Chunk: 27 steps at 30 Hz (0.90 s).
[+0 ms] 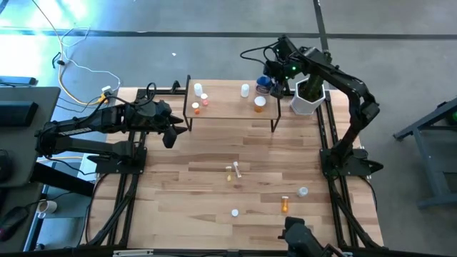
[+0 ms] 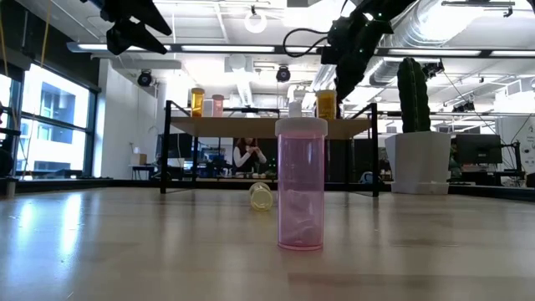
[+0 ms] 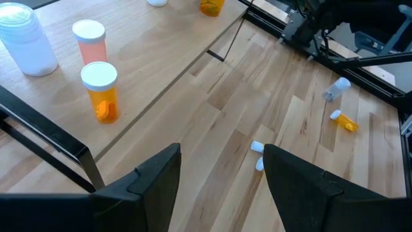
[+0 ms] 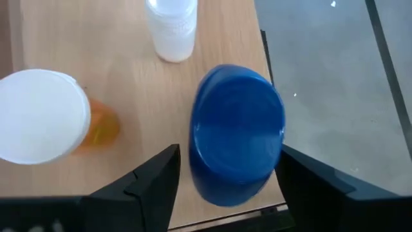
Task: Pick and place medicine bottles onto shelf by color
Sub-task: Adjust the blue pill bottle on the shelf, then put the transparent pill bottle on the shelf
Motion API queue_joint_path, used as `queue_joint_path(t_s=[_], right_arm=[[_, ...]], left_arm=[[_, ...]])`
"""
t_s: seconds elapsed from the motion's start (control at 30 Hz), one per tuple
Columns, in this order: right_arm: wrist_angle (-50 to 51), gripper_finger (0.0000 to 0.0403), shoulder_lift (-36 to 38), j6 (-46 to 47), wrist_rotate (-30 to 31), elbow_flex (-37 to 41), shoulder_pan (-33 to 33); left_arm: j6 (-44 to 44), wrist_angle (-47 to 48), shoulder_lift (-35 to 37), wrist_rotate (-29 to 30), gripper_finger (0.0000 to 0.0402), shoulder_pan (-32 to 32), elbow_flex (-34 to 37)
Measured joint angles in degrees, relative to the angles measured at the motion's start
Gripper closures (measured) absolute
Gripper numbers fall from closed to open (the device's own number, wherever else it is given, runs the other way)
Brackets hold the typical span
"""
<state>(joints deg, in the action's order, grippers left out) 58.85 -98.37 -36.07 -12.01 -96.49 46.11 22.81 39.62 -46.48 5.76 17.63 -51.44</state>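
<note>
Pink bottle [image 2: 300,184] upright on the table [image 2: 125,251], white cap on top. Behind it, a yellowish bottle [image 2: 261,196] on its side. Farther behind, shelf [image 2: 251,127] carrying an amber bottle [image 2: 197,101], a pinkish one [image 2: 217,104], another amber [image 2: 326,103]. White pot [image 2: 416,162] to its right.

An open-plan robotics lab or industrial-style office: exposed silver ventilation ducts [image 2: 468,33] and strip lights run under a bare ceiling, tall windows [image 2: 50,125] line one side, a seated person [image 2: 247,155] works beyond the light wooden desk [image 1: 214,178], and loose white cables [image 1: 78,71] trail over grey concrete floor [image 1: 400,43].
</note>
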Motion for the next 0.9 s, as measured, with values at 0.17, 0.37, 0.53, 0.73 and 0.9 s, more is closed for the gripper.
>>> queue_joint_path(t_s=[0.17,0.37,0.53,0.73,0.9], right_arm=[[0.0,0.0160,0.0,0.0,0.1,0.0,0.0],[0.0,0.0159,0.0,1.5,0.7,-0.1,0.0],[-0.1,0.0159,0.1,2.8,0.7,-0.1,0.0],[-0.7,0.0159,1.7,4.2,2.6,-0.2,0.0],[-1.6,0.0159,4.4,7.7,2.7,-0.2,0.1]], left_arm=[[0.1,0.0,0.0,0.0,0.0190,0.0,0.0],[0.0,0.0,0.0,0.0,0.0190,0.0,0.0],[0.1,0.0,0.0,-0.5,0.0190,0.0,0.0],[0.0,0.0,0.0,-0.6,0.0190,0.0,0.0],[-0.2,0.0,0.0,-0.6,0.0190,0.0,0.0]])
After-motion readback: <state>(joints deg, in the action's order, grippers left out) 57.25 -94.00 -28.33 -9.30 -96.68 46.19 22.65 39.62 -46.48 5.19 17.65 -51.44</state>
